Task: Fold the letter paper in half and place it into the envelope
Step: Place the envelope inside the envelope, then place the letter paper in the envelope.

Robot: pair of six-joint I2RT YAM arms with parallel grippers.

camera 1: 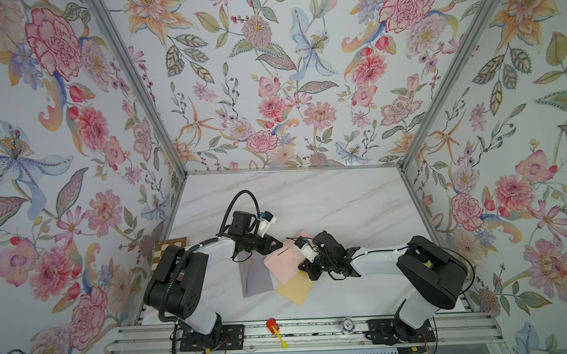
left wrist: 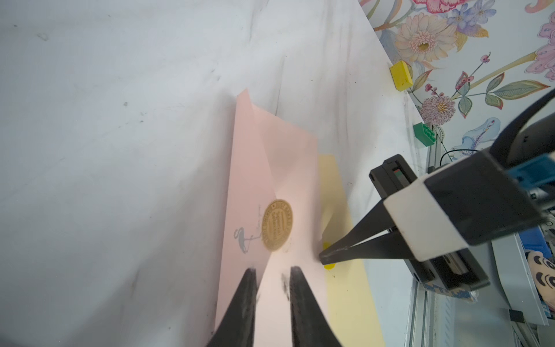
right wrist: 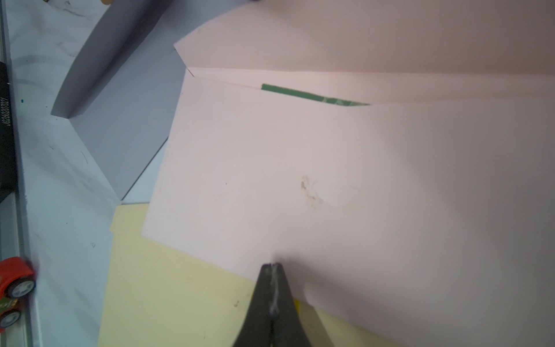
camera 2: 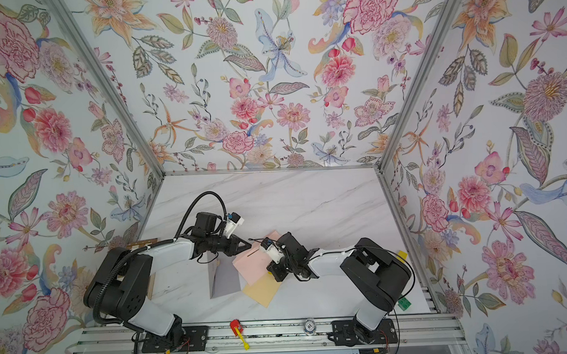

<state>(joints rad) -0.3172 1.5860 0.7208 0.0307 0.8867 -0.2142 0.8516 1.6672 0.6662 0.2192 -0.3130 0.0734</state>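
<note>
Nearest, on the aluminium rail [camera 1: 313, 332] between the two arm bases, sit a small red toy car [camera 1: 272, 323] and a small round pale disc [camera 1: 346, 324].

Just beyond, on the white marble-patterned tabletop [camera 1: 325, 199], a pale yellow flat paper sheet [camera 1: 296, 289] lies lowest in a loose pile. A grey folded paper piece [camera 1: 256, 279] lies beside it, and in the right wrist view one flap of the grey piece stands up.

The pink paper envelope [camera 1: 280, 262] lies in the middle of the table between the arms, overlapping both the yellow sheet and the grey piece. The right gripper [right wrist: 272, 266] is clenched on the envelope's edge nearest the right arm, above the yellow sheet, and the pink paper puckers at its tips. In the same view a narrow green strip [right wrist: 315, 96] shows inside the envelope's mouth. The rest of it is hidden in the pocket, and the open flap rises behind it.

The left gripper [left wrist: 273, 269] is released. Its two dark fingers [left wrist: 249, 300] stand apart over the envelope's far side, by the flap, which carries a round gold seal [left wrist: 277, 225]. Whether the fingers touch the paper I cannot tell.

Well off to the right, at the table's edge, lie a yellow block [left wrist: 401, 75] and a green block [left wrist: 424, 134]. A checkered board [camera 1: 171, 245] shows at the left edge, behind the left arm. Floral wallpaper [camera 1: 272, 87] covers the walls beyond.
</note>
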